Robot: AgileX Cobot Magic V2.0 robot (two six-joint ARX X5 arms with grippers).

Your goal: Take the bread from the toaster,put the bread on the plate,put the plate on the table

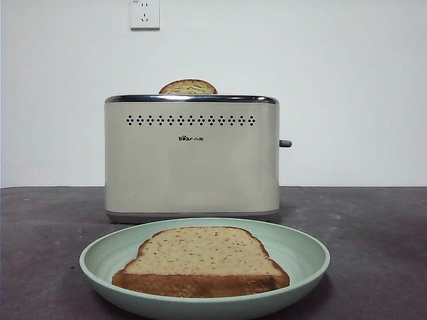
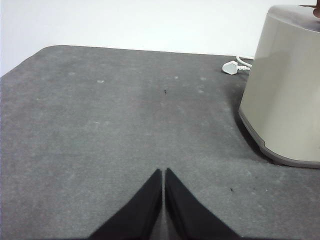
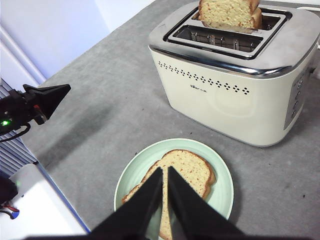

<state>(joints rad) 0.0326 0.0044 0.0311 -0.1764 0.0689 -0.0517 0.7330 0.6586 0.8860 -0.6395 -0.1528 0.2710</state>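
The bread (image 1: 203,257) lies flat in the mint-green plate (image 1: 303,260), which rests on the dark table (image 1: 373,220) in front of the cream toaster (image 1: 192,167). A second slice (image 1: 188,87) stands in the toaster's far slot (image 3: 227,12). My right gripper (image 3: 165,170) hangs above the plate (image 3: 220,192) and the bread (image 3: 190,167), shut and holding nothing. Shut and empty too, my left gripper (image 2: 164,172) stays low over bare table (image 2: 100,125) beside the toaster (image 2: 285,100). Neither arm shows in the front view.
A grey lever (image 1: 285,143) sticks out of the toaster's right side. A white plug and cord (image 2: 232,66) lie on the table behind the toaster. A wall socket (image 1: 145,13) sits high on the white wall. The table edge and a white surface (image 3: 35,210) lie beyond the left arm (image 3: 35,102).
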